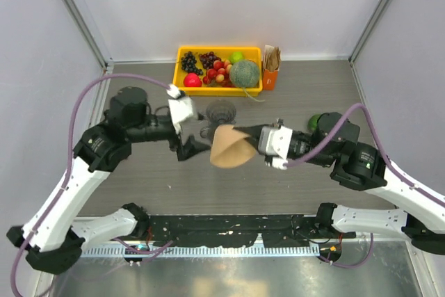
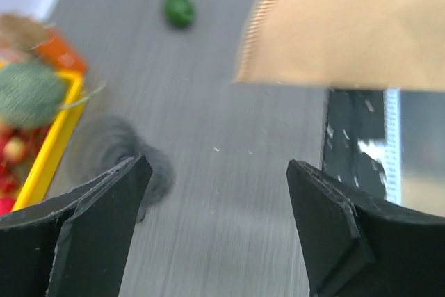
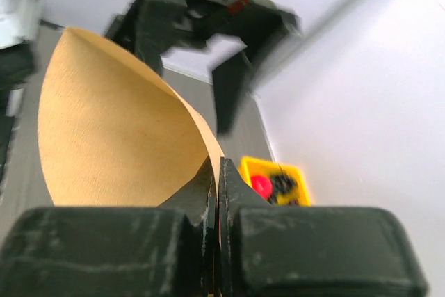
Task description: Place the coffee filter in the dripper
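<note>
Item: coffee filter (image 1: pixel 228 147) — pinched at its edge in the right pincer (image 1: pixel 254 144), clear of the counter, just near-side of the dripper (image 1: pixel 220 112). Beside the dripper: left pincer (image 1: pixel 189 148), wide, empty. Handling: bring the cone point-down over the dripper's rim, then release centred.

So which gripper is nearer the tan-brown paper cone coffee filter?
Right. The right gripper is shut on the coffee filter at its edge; the left gripper hangs open just beside it, holding nothing.

The coffee filter (image 1: pixel 228 149) was plain tan, the dripper (image 1: pixel 220 113) smoky-grey and ribbed, the tray (image 1: pixel 217 90) yellow, the melon (image 1: pixel 245 73) netted green.
</note>
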`<state>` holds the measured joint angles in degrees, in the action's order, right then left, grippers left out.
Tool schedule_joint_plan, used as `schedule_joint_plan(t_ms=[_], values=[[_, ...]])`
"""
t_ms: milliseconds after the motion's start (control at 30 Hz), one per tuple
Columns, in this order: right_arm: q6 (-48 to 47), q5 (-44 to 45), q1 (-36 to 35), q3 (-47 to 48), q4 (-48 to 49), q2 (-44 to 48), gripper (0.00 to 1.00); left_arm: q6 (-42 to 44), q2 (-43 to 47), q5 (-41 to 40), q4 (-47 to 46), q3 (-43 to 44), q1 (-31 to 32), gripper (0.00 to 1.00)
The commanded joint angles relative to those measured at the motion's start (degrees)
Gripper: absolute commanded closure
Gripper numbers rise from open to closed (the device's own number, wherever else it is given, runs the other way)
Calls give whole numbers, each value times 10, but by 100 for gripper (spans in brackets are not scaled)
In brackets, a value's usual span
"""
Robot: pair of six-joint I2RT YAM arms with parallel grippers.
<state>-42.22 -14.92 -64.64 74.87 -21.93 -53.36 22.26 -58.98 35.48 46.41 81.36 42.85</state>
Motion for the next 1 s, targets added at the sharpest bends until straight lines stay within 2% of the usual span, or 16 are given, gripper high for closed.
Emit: schedule_joint_plan(t_ms=[0,100,200,400,600,633,800,967], values=[[173,262,40,-20,163,2,95,-248,79,-18,-211,-86,-128,8],[279,339,89,4,195,-23,95,-322,130,-118,-324,-141,-147,2],[357,451,93,22,217,-66,95,-389,126,-147,-367,-136,-145,1],[317,512,58,24,306,-116,95,-502,64,-238,-372,-60,-136,1],[258,585,24,47,360,-169,95,-481,5,-350,-355,7,-50,1],[255,597,22,53,362,-182,95,-479,-4,-390,-342,15,-39,1],[231,613,1,73,392,-206,95,-499,-53,-474,-299,56,-29,1],[230,619,-13,78,409,-222,95,-516,-80,-501,-308,73,-27,1]])
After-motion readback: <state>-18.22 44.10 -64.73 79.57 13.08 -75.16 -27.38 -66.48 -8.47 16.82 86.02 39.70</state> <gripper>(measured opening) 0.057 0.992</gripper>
